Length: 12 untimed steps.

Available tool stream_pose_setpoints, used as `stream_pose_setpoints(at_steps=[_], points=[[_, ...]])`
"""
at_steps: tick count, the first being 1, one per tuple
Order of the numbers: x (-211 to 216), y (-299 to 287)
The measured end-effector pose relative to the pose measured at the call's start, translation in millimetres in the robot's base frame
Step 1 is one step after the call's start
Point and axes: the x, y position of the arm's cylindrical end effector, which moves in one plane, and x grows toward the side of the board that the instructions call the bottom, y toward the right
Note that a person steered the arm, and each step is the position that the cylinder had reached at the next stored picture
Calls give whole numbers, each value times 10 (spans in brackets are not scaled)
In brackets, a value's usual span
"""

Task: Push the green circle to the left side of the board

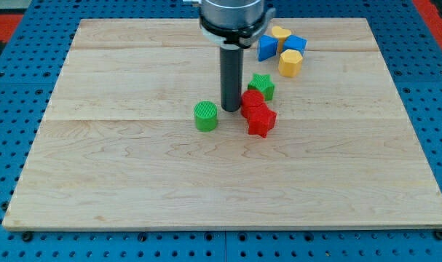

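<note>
my tip [230,109] just right of green circle [205,116] — no writing

Wooden desk [133,189] on blue pegboard [9,131], rod tip [231,110] down just right of green circle [205,116], red blocks [258,111] close on tip's right, green star [262,86] behind them, blue [267,46] and yellow blocks [290,62] clustered near view's top

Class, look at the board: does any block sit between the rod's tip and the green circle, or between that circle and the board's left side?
Nothing visible does. My tip stands just right of the green circle, with only bare board between them and on to the left.
</note>
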Motion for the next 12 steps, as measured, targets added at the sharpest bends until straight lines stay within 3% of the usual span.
stream_pose_setpoints(at_steps=[3, 8, 12], points=[[-3, 104], [163, -1210], [251, -1288]])
